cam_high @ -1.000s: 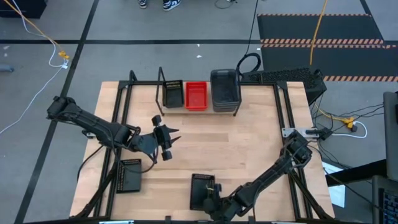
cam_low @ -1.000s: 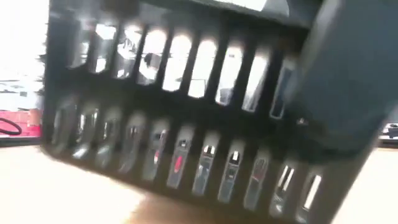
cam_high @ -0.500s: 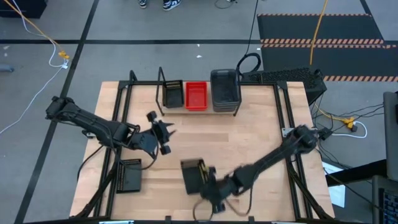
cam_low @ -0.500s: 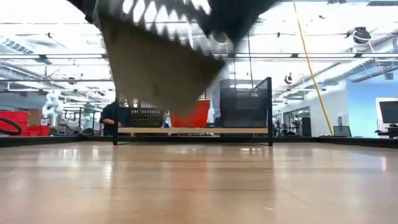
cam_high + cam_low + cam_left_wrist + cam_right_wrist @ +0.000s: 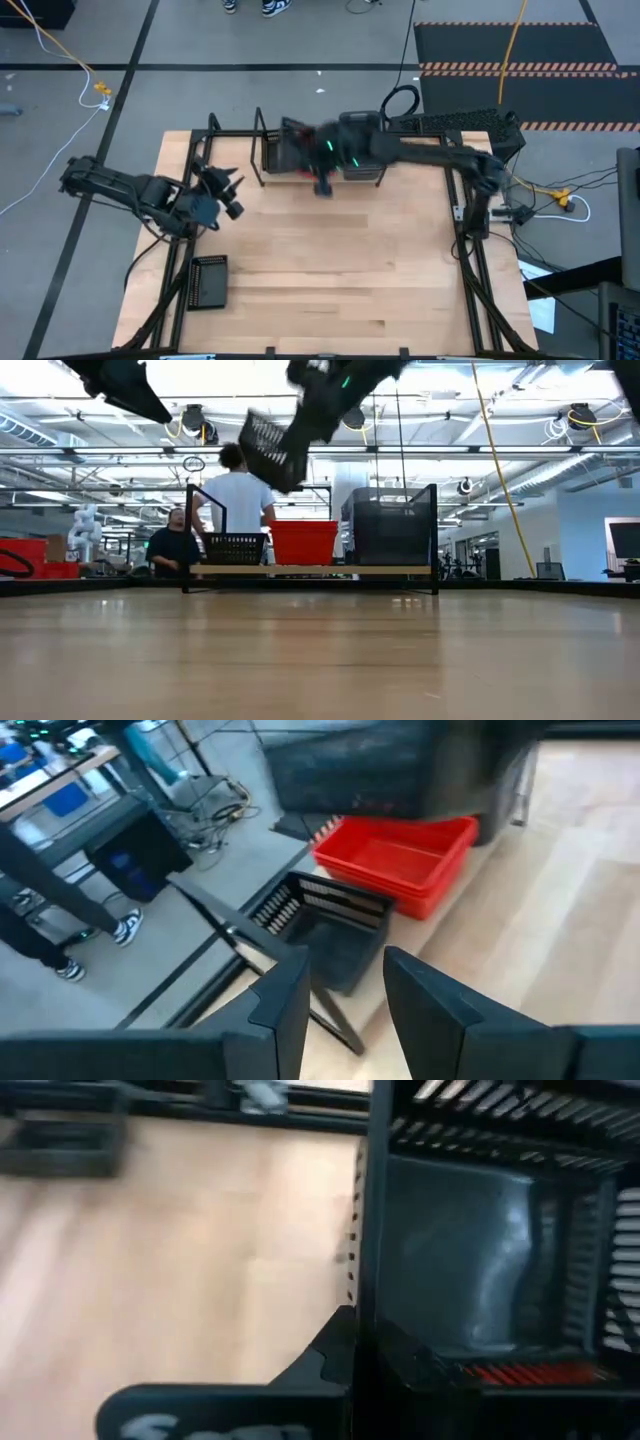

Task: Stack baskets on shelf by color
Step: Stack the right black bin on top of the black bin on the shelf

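Right hand (image 5: 322, 178) grasping black basket (image 5: 268, 450) above shelf (image 5: 262, 150) at 12 o'clock, next lower onto black stack (image 5: 234, 547); left hand (image 5: 225, 190) released at 9.

a robotics lab: exposed white ceiling trusses (image 5: 480, 455), yellow hanging cable (image 5: 495, 470), taped grey concrete floor (image 5: 200, 50), pale wooden work table (image 5: 330, 250).

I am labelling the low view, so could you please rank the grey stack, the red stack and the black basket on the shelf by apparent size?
1. grey stack, largest
2. red stack
3. black basket, smallest; it looks lower.
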### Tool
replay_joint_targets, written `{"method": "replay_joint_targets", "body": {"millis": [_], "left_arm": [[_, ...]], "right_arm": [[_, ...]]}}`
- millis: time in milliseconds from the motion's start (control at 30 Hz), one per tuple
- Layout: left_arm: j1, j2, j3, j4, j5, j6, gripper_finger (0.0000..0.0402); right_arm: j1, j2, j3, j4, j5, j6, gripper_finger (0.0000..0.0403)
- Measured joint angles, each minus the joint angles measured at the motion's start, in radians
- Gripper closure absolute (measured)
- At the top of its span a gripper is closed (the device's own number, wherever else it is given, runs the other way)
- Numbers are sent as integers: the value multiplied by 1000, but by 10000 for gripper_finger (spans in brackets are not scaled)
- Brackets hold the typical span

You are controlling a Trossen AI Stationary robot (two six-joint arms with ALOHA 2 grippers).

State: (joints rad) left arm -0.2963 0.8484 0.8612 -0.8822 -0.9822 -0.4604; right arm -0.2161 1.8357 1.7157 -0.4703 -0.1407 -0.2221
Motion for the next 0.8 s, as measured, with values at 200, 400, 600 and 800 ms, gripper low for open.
{"method": "replay_joint_targets", "body": {"millis": [200,400,600,800], "left_arm": [[72,-21,0,-35,-2,17,268],[123,-1,0,-96,-3,-34,268],[165,2,0,-95,-6,-32,268],[187,2,0,-105,9,-29,268]], "right_arm": [[-118,305,412,-216,33,-152,402],[-162,465,554,-305,36,-228,402],[-156,504,548,-263,35,-286,403],[-125,503,528,-179,35,-294,403]]}}
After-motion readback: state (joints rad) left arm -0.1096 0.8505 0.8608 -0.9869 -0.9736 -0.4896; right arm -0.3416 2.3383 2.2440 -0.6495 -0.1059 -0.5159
